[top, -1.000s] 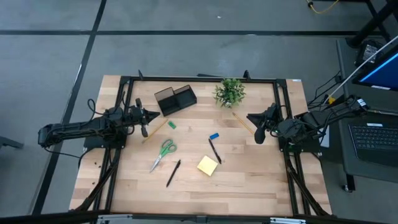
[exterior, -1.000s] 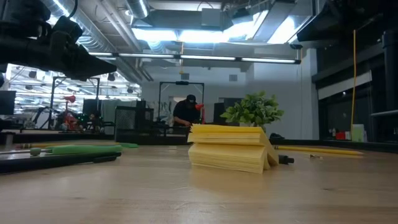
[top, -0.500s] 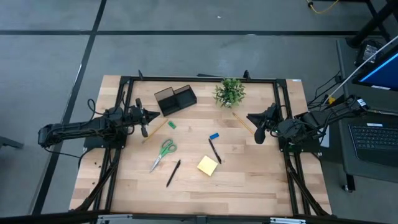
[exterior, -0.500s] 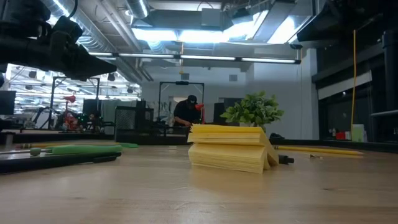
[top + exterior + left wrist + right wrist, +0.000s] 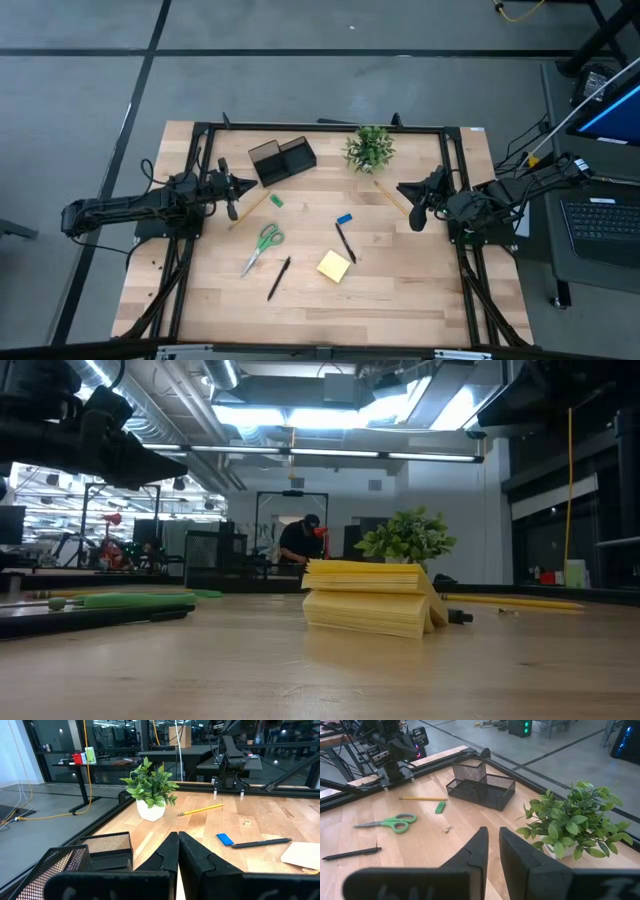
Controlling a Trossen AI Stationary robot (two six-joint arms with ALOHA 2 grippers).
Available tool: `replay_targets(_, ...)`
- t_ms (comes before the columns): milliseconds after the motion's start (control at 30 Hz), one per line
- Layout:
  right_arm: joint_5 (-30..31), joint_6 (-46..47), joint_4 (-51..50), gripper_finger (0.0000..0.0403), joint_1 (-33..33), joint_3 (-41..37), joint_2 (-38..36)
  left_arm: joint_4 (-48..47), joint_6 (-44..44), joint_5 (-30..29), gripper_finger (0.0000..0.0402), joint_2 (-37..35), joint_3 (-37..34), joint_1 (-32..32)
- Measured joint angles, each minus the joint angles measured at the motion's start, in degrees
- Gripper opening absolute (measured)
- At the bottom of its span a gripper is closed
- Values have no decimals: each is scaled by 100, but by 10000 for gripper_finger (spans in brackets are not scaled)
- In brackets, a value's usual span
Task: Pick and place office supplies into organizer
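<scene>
- Grey floor surrounds the wooden desk; against the earlier frames nothing has shifted, arms and items all as they were.
- Landmark: organizer, at the desk's far edge, nothing seen inside it.
- Potted plant stands just right of the organizer.
- Left end effector hovers left of the organizer, fingers pressed together, holding nothing.
- Right end effector hangs well right of the organizer, past the plant; fingers a narrow gap apart, gripping nothing.
- Pencils: one and a green block just in front of the organizer; another pencil in front of the plant.
- Scissors, two pens, blue block, sticky-note pad lie farther in front.
- Person at the back of the room.
</scene>
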Motion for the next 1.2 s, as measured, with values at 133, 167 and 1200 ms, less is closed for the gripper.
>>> replay_targets(133, 7, -203, 0, 48, -2, -1, 0, 0, 0, -1, 4, 2, -1, 0)
replay_targets(167, 7, -327, -1, 48, -2, 0, 0, 0, 0, -2, 4, 1, -1, 0)
replay_targets(1200, -1018, -1672, 2087, 48, -2, -1358, 34, -2, -197, 0, 4, 2, 0, 0)
